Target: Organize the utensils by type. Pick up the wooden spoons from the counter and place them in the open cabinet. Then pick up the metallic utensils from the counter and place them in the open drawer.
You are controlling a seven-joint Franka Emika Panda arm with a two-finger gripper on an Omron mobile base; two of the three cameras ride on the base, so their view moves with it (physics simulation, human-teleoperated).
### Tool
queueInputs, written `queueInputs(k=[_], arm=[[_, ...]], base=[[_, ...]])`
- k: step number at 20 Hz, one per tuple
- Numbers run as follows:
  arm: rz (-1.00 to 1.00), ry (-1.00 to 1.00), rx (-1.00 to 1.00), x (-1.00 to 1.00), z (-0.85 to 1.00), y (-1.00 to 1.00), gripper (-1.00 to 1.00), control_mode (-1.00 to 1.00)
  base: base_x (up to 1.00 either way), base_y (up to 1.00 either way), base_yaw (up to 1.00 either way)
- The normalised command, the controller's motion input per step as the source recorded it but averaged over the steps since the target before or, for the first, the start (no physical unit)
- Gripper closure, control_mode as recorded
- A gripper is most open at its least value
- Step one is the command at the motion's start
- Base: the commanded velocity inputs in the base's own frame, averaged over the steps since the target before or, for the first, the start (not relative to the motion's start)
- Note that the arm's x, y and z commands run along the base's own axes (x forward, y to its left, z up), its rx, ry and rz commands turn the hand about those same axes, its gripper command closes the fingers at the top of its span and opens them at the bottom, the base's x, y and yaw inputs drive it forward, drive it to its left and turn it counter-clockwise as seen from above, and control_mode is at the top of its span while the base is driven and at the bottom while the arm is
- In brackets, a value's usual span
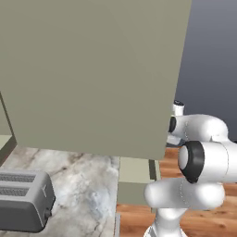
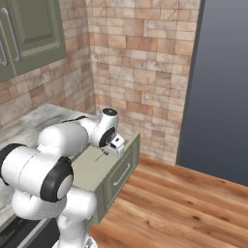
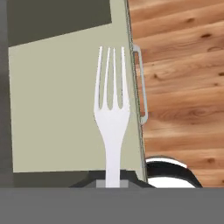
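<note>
One fork (image 3: pixel 112 118) | gripper (image 3: pixel 112 183) clamped on handle | tines point straight away, apparently over open drawer (image 3: pixel 57 105)

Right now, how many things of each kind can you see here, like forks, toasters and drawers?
Forks: 1, the fork held in the end effector
Toasters: 1, the toaster on the counter
Open drawers: 1, the drawer
Total: 3
</note>
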Motion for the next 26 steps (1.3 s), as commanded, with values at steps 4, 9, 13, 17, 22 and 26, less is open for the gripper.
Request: queueInputs(k=[4, 9, 13, 17, 22, 26], arm=[[0.0, 0.21, -0.02, 0.42, -0.18, 0.16, 1.0, -1.0], [0.0, 0.03, -0.06, 0.2, -0.41, 0.04, 1.0, -1.0], [0.0, -0.01, 0.0, 0.16, -0.54, 0.0, 1.0, -1.0], [0.0, -0.08, 0.0, 0.15, -0.57, 0.03, 1.0, -1.0], [0.0, -0.1, 0.0, 0.22, -0.24, 0.05, 1.0, -1.0], [0.0, 0.0, 0.0, 0.23, -0.14, 0.06, 1.0, -1.0]], base=[[0.0, 0.0, 0.0], [0.0, 0.0, 0.0], [0.0, 0.0, 0.0], [0.0, 0.0, 0.0], [0.0, 0.0, 0.0], [0.0, 0.0, 0.0]])
